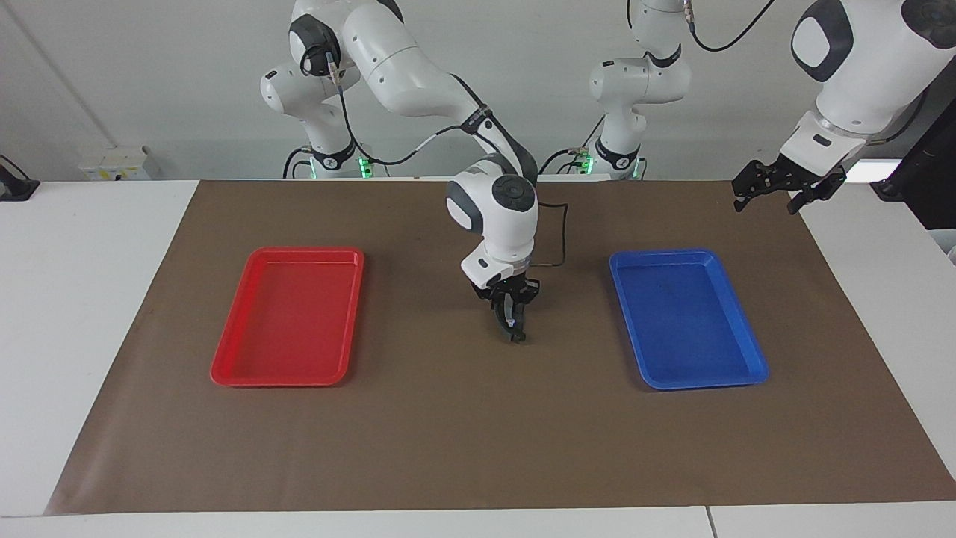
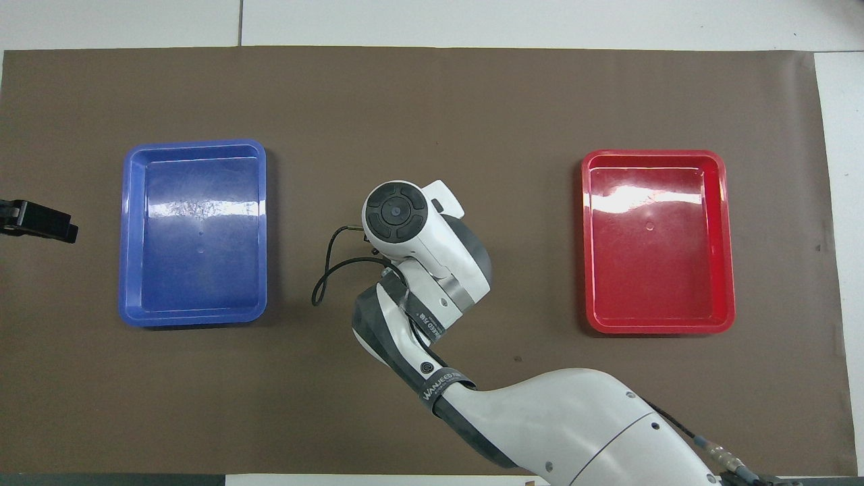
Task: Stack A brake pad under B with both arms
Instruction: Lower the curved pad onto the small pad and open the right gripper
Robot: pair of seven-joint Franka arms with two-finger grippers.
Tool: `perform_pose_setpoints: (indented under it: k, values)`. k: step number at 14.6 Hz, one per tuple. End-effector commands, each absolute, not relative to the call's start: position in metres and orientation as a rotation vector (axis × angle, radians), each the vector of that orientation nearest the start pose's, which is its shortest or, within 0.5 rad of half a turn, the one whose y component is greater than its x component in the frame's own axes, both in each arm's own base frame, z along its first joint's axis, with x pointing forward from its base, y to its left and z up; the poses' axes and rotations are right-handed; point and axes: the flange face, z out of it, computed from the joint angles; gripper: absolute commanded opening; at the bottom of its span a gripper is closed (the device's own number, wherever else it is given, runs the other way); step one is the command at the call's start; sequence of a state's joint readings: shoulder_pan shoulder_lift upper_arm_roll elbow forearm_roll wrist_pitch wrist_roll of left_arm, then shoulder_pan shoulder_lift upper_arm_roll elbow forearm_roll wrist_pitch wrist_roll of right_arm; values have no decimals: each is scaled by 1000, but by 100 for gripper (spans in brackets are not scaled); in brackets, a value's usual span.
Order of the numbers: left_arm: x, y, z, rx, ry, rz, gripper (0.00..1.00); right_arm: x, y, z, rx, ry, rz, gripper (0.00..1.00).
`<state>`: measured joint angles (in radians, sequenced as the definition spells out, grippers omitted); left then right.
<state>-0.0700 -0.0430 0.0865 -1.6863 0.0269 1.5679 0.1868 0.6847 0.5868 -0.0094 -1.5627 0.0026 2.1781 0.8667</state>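
Note:
My right gripper (image 1: pixel 512 327) points straight down at the middle of the brown mat, between the two trays. It is shut on a narrow dark piece with a small bright spot (image 1: pixel 515 335), which looks like the long black pad B seen end-on, its lower end at the mat. The short dark grey pad A is hidden. In the overhead view the right arm's wrist (image 2: pixel 398 216) covers the gripper and whatever is under it. My left gripper (image 1: pixel 777 193) hangs open and empty, high over the mat's edge at the left arm's end, and its tip also shows in the overhead view (image 2: pixel 40 221).
An empty blue tray (image 1: pixel 687 255) lies toward the left arm's end and shows in the overhead view too (image 2: pixel 196 144). An empty red tray (image 1: pixel 306 252) lies toward the right arm's end, also in the overhead view (image 2: pixel 651 154). A black cable (image 2: pixel 324 277) loops beside the right wrist.

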Motion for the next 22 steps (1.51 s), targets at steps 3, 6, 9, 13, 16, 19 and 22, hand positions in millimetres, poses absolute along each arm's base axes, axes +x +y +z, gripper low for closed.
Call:
perform_pose_setpoints:
  k: [3, 6, 9, 13, 16, 19, 22]
  values:
    - [534, 13, 599, -3094, 249, 127, 99, 544, 439, 304, -3086, 285, -29, 6]
    - [534, 13, 598, -3095, 247, 130, 99, 544, 439, 302, -3074, 289, -42, 27]
    - [534, 13, 599, -3094, 249, 127, 99, 540, 442, 301, -3075, 281, -35, 42]
    - [534, 13, 598, -3094, 249, 130, 99, 541, 441, 304, -3077, 284, -33, 100]
    - [534, 13, 597, -3094, 249, 132, 99, 546, 431, 331, -3091, 295, -62, 100]
    - [534, 13, 597, -3094, 249, 132, 99, 580, 364, 393, -3117, 380, -182, 100]
    - [534, 13, 598, -3095, 247, 130, 99, 605, 274, 449, -3117, 420, -220, 100]
